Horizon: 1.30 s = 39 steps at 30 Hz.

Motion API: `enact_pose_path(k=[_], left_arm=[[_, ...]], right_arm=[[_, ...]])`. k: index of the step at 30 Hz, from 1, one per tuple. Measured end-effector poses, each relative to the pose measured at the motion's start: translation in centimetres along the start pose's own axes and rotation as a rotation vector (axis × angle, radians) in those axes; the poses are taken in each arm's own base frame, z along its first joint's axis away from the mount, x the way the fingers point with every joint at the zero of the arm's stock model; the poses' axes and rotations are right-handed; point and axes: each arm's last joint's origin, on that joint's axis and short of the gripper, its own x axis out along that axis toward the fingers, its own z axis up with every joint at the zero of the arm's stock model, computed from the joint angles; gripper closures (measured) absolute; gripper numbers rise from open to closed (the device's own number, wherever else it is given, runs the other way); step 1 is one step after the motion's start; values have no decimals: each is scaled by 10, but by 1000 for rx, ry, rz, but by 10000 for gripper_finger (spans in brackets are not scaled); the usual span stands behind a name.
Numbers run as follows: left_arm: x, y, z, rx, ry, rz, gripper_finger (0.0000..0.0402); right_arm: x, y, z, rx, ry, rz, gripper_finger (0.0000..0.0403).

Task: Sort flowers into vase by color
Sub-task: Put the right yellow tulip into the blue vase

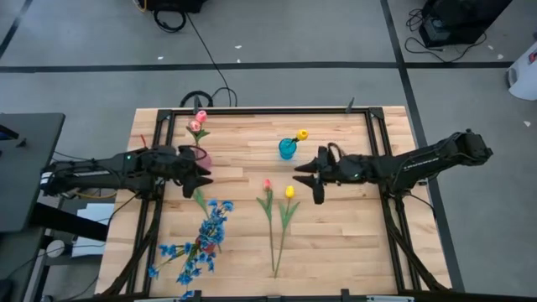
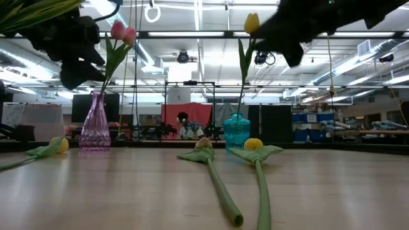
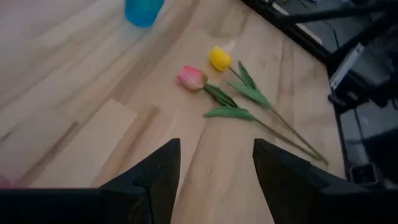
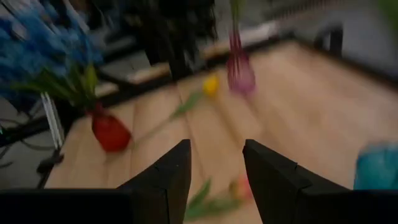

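Two loose tulips lie nearest the low camera, stems pointing toward it: a pink tulip (image 1: 267, 184) and, just beside it, a yellow tulip (image 1: 289, 192), both flat on the wooden table (image 1: 352, 243). Going left to right in the high view, blue flower sprays (image 1: 200, 243) sprawl near the front left of the table (their stems together in a red vase). Behind them the left gripper (image 1: 204, 174) hovers with its fingers apart and nothing between them, just beside the pink vase (image 1: 201, 156), which holds two pink tulips (image 1: 198, 122). Past the centre, a blue vase (image 1: 288, 149) stands upright with one yellow tulip (image 1: 302, 134) in it. Close to its right the right gripper (image 1: 304, 178) hangs above the table, fingers apart and empty, near the loose tulip heads. The red vase (image 4: 110, 132) shows in the right wrist view.
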Motion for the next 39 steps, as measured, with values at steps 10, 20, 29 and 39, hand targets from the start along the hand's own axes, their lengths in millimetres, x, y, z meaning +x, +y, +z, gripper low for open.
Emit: enact_pose_path(k=[10, 20, 29, 39], left_arm=[[4, -15, 12, 284, -129, -101, 194], [4, -15, 14, 232, -160, -71, 194], [3, -16, 17, 314, -201, -56, 194], [2, -16, 15, 432, -186, -86, 194]], right_arm=[[28, 25, -63, 305, 321, -58, 248], [86, 72, -81, 435, 605, -354, 249], [120, 99, -72, 431, 785, -620, 252], [146, 104, -85, 556, 916, -684, 252]])
